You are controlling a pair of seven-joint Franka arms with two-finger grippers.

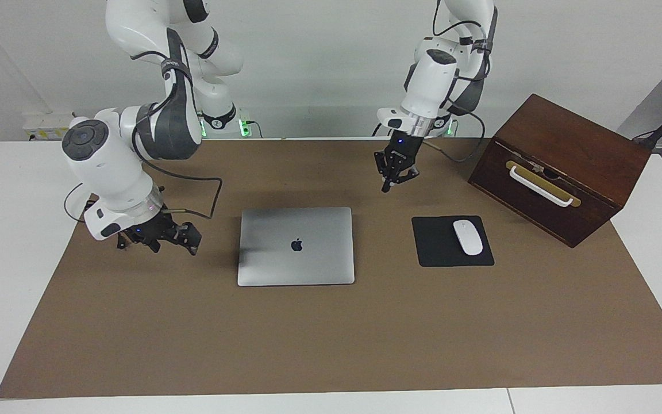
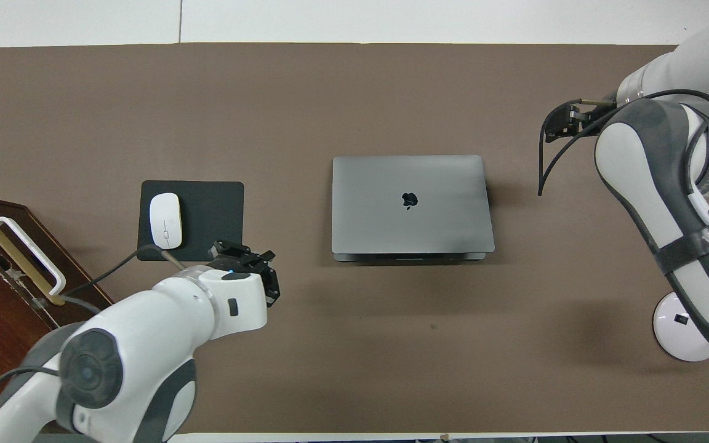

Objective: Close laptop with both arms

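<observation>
Both grippers, left [image 1: 394,175] and right [image 1: 158,237], hang clear of the laptop [image 1: 296,246], the left's finger spread unreadable and the right wide open, and its lid looks already flat beside the mouse pad [image 1: 451,241], so keep your arms clear.
</observation>
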